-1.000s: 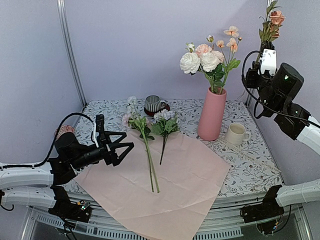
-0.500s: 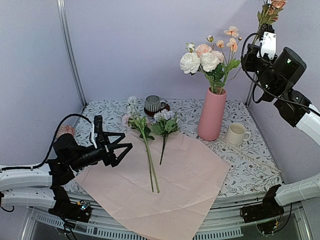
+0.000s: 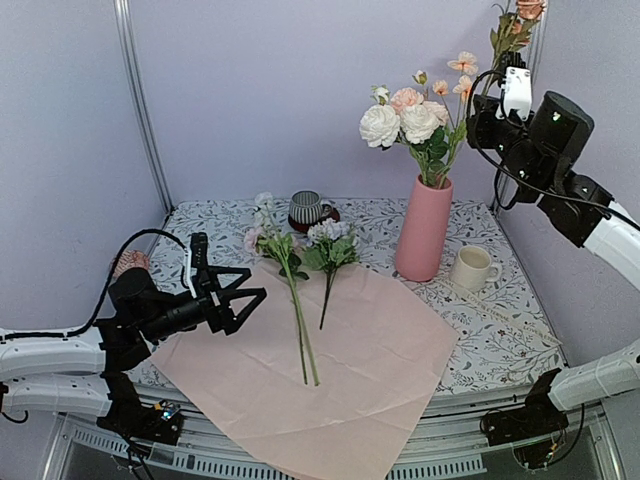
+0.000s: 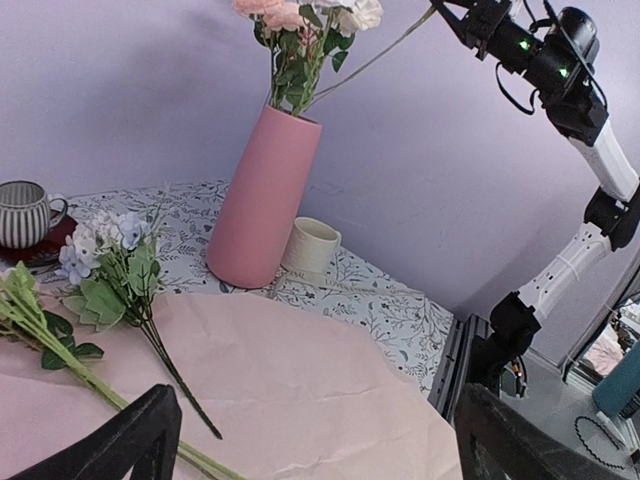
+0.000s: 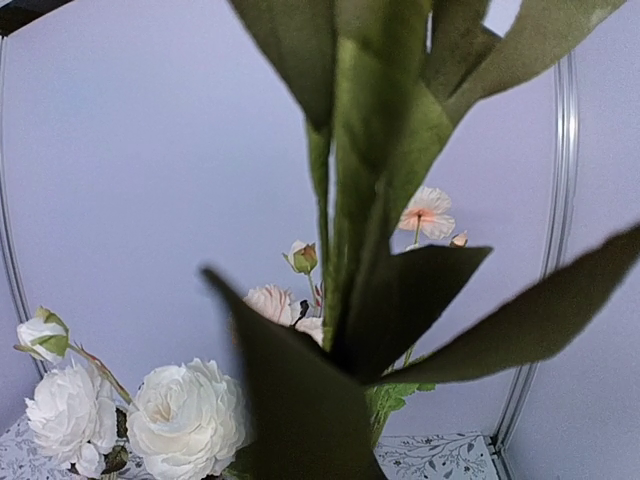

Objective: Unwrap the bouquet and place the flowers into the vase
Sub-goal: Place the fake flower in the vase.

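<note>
1. Top view: the right hand [image 3: 511, 63] is high at 1 o'clock, clamped on the peach stem [image 3: 527, 10], whose bloom stands above the fingers. It is just beside and above the blooms [image 3: 410, 118] already standing in the vase [image 3: 424, 228], which sits on the table [image 3: 500, 320] at 2 o'clock. The left hand [image 3: 250, 298] hovers at 8 o'clock with its fingers wide apart and nothing in them, over the edge of the paper [image 3: 340, 380]. That sheet lies flat at 6 o'clock and carries two long stems [image 3: 298, 320] and a lilac bunch [image 3: 328, 248]. I cannot make out the held stem's lower end, but the stem runs down into the vase mouth, so the step in hand looks like settling it in. It is best lowered near upright into a gap between the blooms, and let go only once it is settled in the neck
2. Left wrist view: the spread fingers [image 4: 115, 445] frame the paper, with the lilac bunch at 9 o'clock and the vase at 11 o'clock beside the cream mug [image 4: 312, 245]. The striped cup [image 4: 22, 212] carries only stripes, no lettering
3. Right wrist view: the peach stem's green leaves fill the frame, with white roses [image 5: 185, 410] at 7 o'clock; the fingers barely show. No brand, label or writing can be read in any view
</note>
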You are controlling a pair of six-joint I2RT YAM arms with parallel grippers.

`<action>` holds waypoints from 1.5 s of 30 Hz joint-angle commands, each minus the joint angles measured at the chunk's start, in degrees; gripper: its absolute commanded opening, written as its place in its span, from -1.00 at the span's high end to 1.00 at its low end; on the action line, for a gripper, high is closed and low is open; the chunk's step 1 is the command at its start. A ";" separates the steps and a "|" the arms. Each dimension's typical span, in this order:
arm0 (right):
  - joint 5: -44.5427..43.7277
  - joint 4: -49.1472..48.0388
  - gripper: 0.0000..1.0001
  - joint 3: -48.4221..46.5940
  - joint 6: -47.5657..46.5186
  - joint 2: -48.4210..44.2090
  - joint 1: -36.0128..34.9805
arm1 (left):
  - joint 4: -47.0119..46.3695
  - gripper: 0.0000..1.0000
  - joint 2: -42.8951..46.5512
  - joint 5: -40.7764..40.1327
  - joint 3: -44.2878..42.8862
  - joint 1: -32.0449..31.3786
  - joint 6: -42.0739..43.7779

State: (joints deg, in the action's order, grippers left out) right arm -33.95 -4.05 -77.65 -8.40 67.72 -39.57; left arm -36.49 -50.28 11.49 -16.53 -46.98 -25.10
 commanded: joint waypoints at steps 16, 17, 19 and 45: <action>4.96 10.41 0.95 -3.07 9.99 8.47 5.11 | 0.64 -0.94 -0.05 -0.21 0.13 0.30 0.24; 5.96 11.07 0.95 -3.27 10.75 8.82 5.94 | 0.72 -0.95 -0.08 -0.23 0.14 0.29 0.23; 7.69 11.66 0.95 -3.40 12.16 9.26 7.12 | 0.76 -0.94 -0.05 -0.25 0.19 0.30 0.32; 13.29 14.80 0.65 -4.54 15.01 15.56 12.15 | 1.26 -0.94 -0.56 -0.62 -0.11 0.37 0.41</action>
State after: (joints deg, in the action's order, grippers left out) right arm -21.71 10.28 -80.31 6.66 83.37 -27.68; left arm -35.24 -50.28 11.22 -16.53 -46.96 -25.08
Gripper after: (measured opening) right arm 0.170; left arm 0.971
